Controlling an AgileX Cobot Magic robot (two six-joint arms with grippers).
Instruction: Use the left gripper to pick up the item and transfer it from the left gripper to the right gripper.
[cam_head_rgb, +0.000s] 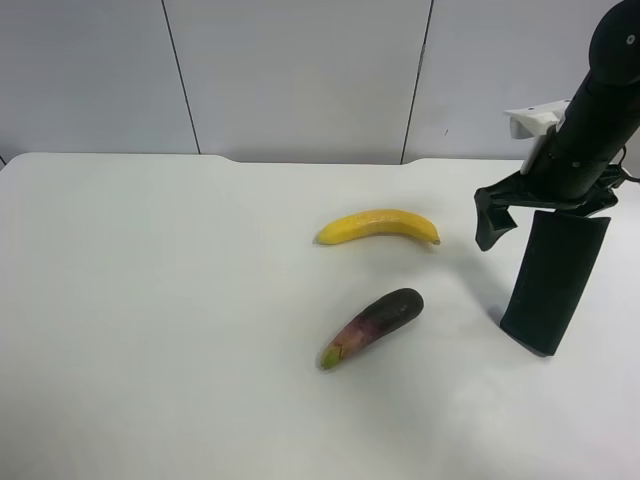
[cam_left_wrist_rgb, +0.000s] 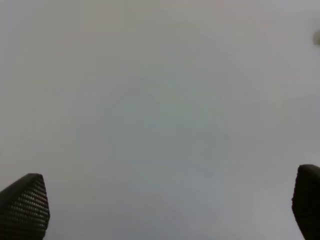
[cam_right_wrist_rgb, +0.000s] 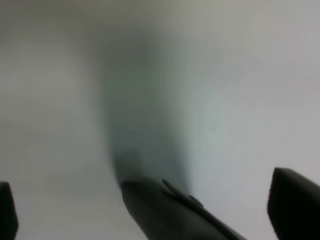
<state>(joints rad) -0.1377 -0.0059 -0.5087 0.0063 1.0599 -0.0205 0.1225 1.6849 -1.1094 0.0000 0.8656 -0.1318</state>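
The item, a flat dark green-black case (cam_head_rgb: 553, 283), stands nearly upright at the exterior high view's right, its rounded lower end on the white table (cam_head_rgb: 150, 300). The right gripper (cam_head_rgb: 545, 215), on the slim black arm with a white part (cam_head_rgb: 537, 119), is over the case's top. One finger (cam_head_rgb: 490, 222) stands clear of the case. In the right wrist view the right gripper (cam_right_wrist_rgb: 155, 210) is wide open, with the case (cam_right_wrist_rgb: 165, 215) between the fingertips and touching neither. The left gripper (cam_left_wrist_rgb: 165, 205) is open and empty over bare table. It is out of the exterior high view.
A yellow banana (cam_head_rgb: 378, 226) lies at the table's middle. A purple eggplant (cam_head_rgb: 372, 327) lies just in front of it. Both are to the left of the case. A grey panelled wall (cam_head_rgb: 300, 70) runs behind the table.
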